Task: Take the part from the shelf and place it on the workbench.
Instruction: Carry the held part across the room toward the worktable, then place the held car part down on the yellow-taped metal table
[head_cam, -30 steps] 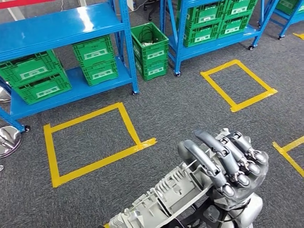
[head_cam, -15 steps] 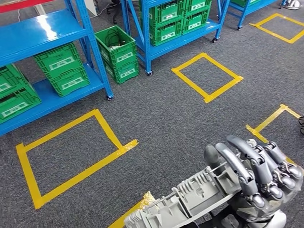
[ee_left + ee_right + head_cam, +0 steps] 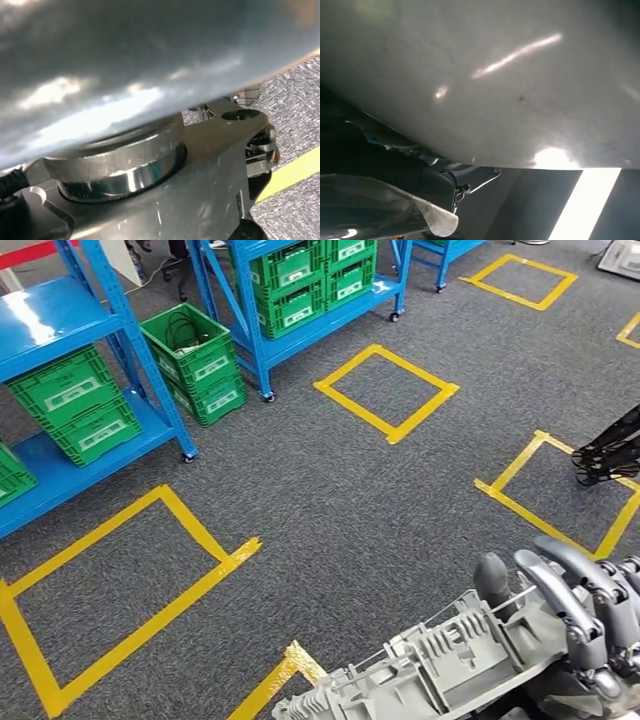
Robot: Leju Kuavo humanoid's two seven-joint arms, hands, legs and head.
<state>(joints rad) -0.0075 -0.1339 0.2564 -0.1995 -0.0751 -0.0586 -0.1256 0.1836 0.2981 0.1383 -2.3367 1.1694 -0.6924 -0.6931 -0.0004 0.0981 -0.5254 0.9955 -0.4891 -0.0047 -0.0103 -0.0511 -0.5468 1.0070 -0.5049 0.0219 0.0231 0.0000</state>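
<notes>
Part (image 3: 423, 675): long grey ribbed casting, carried low at the bottom edge of the head view, lying roughly level above the grey carpet floor (image 3: 362, 500), its far end pointing toward the robot's left. Right hand (image 3: 581, 615) grips its right end, silver-grey fingers (image 3: 562, 595) curled over the top edge, thumb behind it. Left hand: can't tell its state; the left wrist view is mostly a blurred grey surface close to the lens, probably the hand's own shell, plus dark metal hardware below it. Right wrist view likewise a close, blurred grey surface.

Floor under the part: a stub of yellow tape (image 3: 283, 675). Beyond it a large taped yellow rectangle (image 3: 113, 570) toward the left, a smaller taped square (image 3: 385, 388) further out, another taped outline (image 3: 558, 495) on the right. Blue shelf (image 3: 45, 330) at far left holds green crates (image 3: 75, 405); one green crate (image 3: 195, 360) with black cables sits on another on the floor beside its upright. Second blue shelf (image 3: 302, 330) behind, also with green crates. Black object (image 3: 611, 452) at the right edge, unclear.
</notes>
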